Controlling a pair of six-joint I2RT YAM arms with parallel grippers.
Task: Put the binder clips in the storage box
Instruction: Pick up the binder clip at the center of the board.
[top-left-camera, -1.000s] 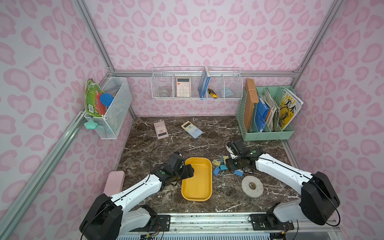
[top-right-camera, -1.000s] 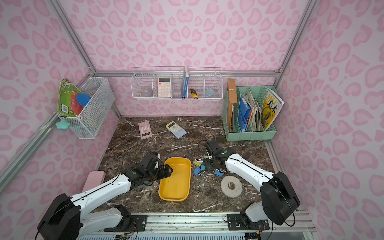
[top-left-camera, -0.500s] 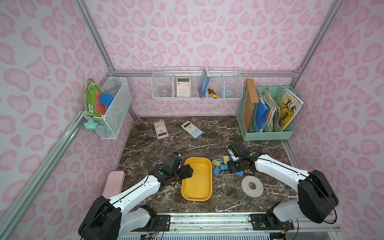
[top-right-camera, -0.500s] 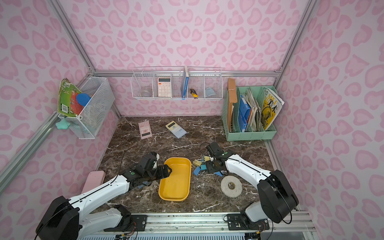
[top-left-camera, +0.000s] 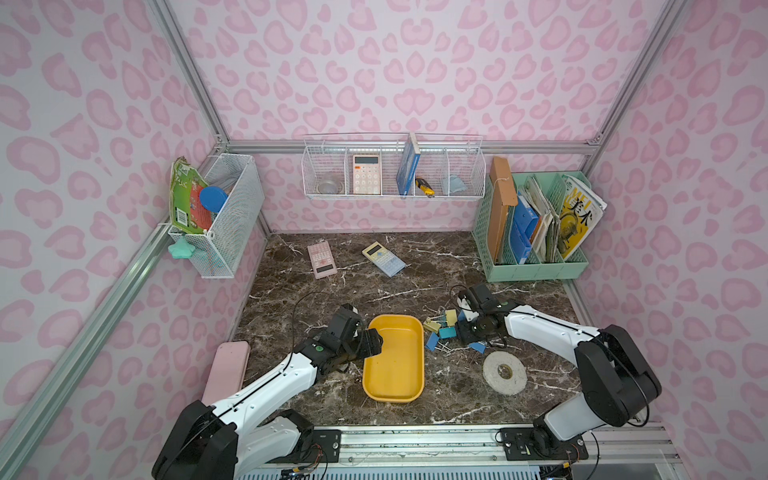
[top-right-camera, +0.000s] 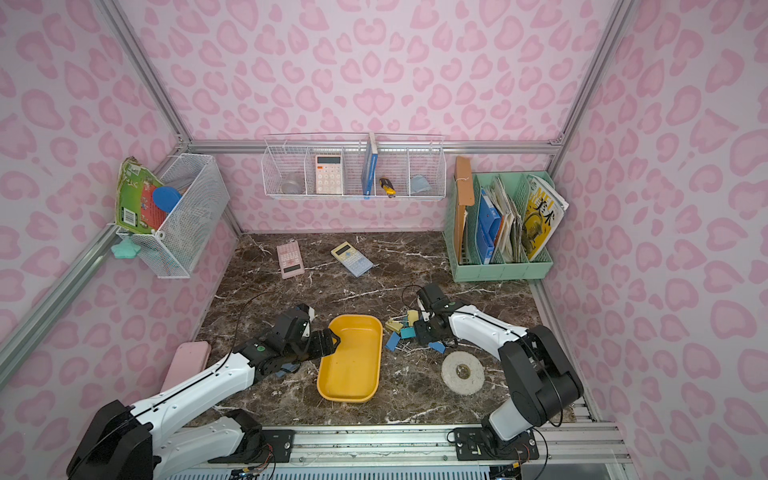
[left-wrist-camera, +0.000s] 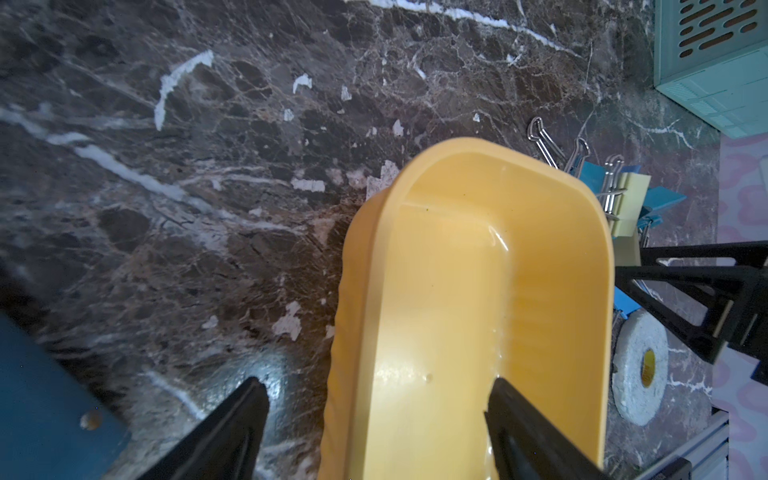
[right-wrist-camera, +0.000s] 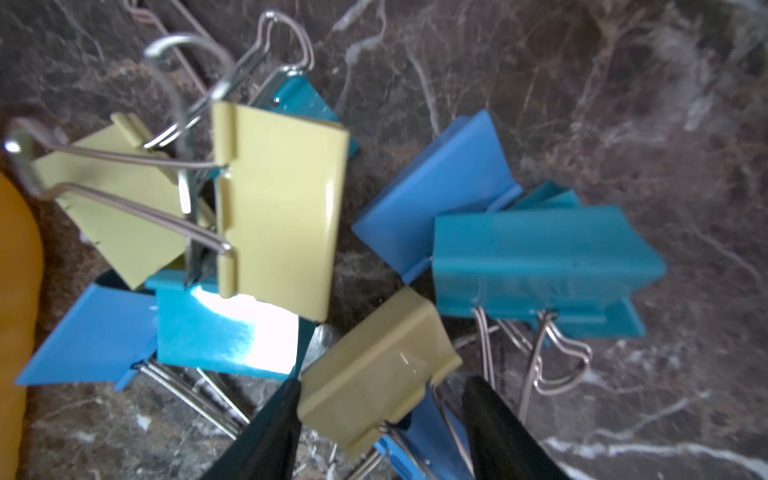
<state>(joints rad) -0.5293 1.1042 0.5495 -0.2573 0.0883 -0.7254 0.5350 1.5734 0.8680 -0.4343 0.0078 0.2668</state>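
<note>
The yellow storage box lies empty at the table's front centre. My left gripper is open and straddles the box's left wall, one finger inside and one over the marble, touching neither side. The binder clips, blue, teal and pale yellow, lie in a loose pile just right of the box. My right gripper is down in the pile, open. A pale yellow clip sits between its fingers, against one finger with a gap to the other.
A white tape roll lies right of the box, in front of the clips. A pink case sits front left. Two calculators lie at the back, and a mint file organizer stands back right. Wire baskets hang on the walls.
My right gripper has shifted a little over the clip pile and its jaws have narrowed slightly. The left arm has shifted slightly left, and the box has not moved.
</note>
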